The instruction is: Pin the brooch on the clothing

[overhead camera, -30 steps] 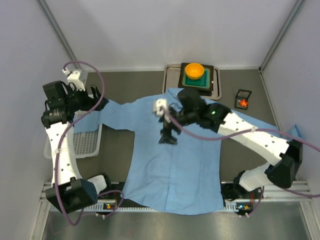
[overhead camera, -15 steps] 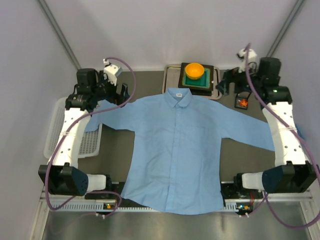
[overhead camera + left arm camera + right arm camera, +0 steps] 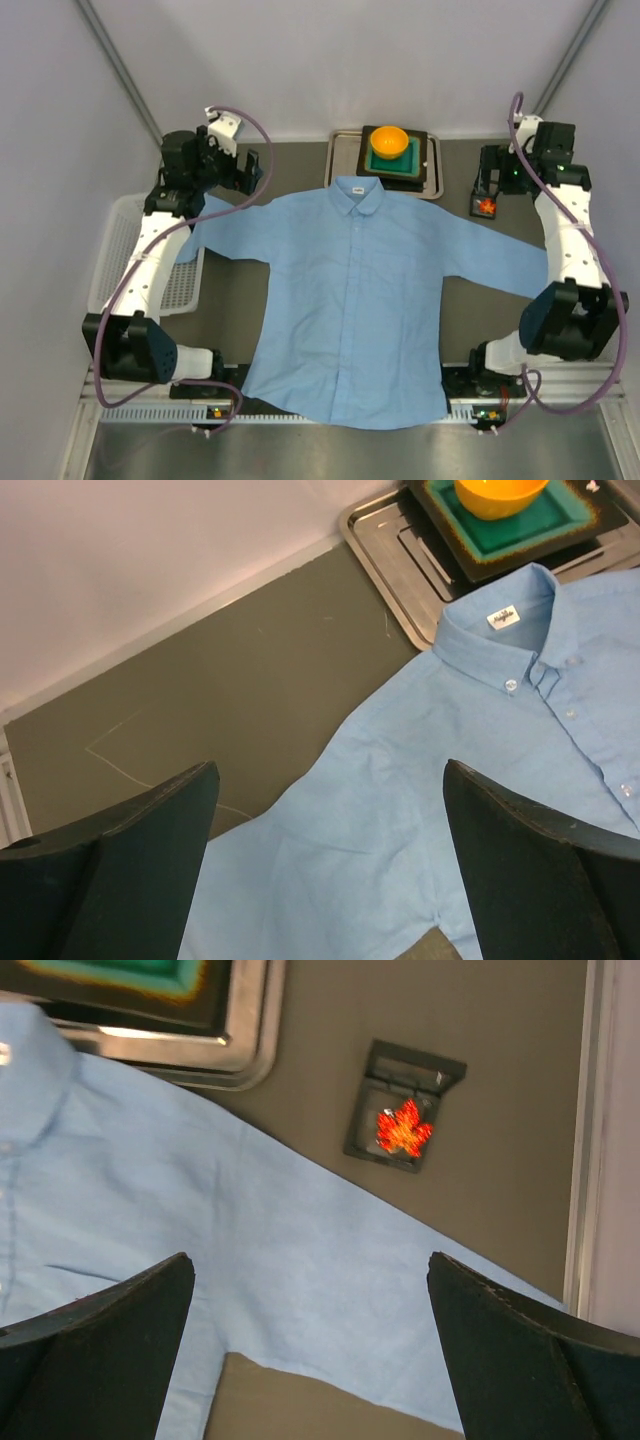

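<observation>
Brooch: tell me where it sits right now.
In the top view the brooch lies in a small black box at far right, to the right of the metal tray and just beyond the shirt sleeve.

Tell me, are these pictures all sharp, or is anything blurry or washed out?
Top external view: even, soft light, faint shadows; the shirt is sharp, the brooch only a bright speck. Left wrist view: the neck label is crisp, the fingers near the lens dark and featureless. Right wrist view: a little blurred overall, the brooch's edges smeared.
</observation>
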Robot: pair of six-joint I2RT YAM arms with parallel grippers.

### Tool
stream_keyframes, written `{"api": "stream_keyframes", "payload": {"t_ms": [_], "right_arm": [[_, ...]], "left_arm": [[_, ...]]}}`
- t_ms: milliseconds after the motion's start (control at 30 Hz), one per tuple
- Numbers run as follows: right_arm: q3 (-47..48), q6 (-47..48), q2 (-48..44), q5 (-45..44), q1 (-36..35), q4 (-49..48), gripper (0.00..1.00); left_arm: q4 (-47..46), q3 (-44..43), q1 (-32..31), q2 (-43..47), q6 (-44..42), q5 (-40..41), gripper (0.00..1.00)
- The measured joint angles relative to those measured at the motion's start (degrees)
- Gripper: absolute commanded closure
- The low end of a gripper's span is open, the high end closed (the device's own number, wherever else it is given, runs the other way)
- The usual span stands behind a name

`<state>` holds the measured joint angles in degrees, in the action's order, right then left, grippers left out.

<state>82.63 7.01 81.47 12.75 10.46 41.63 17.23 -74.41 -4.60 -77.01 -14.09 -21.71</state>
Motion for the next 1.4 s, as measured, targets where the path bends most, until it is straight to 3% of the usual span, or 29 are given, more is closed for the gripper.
{"api": "stream_keyframes", "payload": {"t_ms": [267,467,900,1400], "right_arm": [[5.60,-0.76,15.58,-6.21,0.28,1.09,0.27],[8.26,-1.29,22.45,-8.57,0.35,-0.37,0.36],[0.09,-1.68,26.12,-4.87,3.98,-11.28,0.37],[-0.02,-1.66,32.87,-4.55,3.96,-17.42,0.40]], "left_arm": [[-5.11,0.00,-0.11,-5.05,4.46,-0.33,0.10],[-6.23,-0.02,-0.39,-8.92,6.95,-0.59,0.11],[-6.99,-2.08,-0.44,-14.16,8.02,-4.31,0.09],[-6.93,-6.34,-0.44,-18.95,8.46,-5.68,0.10]]}}
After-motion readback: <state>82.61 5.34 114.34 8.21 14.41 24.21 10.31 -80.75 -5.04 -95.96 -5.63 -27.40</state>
